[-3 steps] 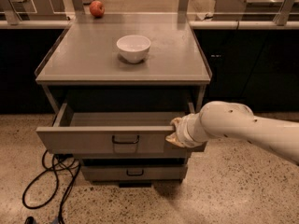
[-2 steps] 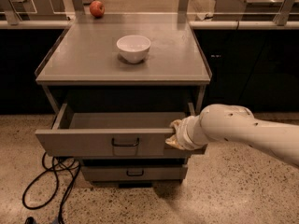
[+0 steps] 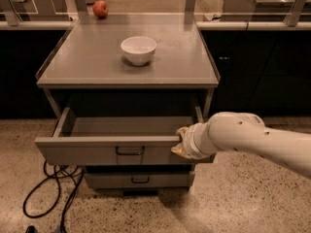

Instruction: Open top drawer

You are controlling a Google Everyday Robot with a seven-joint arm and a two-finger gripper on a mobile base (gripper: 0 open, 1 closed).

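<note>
Grey top drawer [image 3: 97, 152] open; pincer [image 3: 181, 142] at its front rim, grip unclear; bowl [image 3: 138, 49] above.

White bowl [image 3: 138, 49] upright near the middle of the grey bench [image 3: 82, 64] top. Red apple [image 3: 100, 8] on the bench top, at its far left corner. Under the bench, low down, a narrower drawer [image 3: 140, 179], closed. Black cable [image 3: 46, 198] looped on the speckled floor [image 3: 243, 203], lower left. Tool [image 3: 179, 142] below the bench top's right front corner.
</note>
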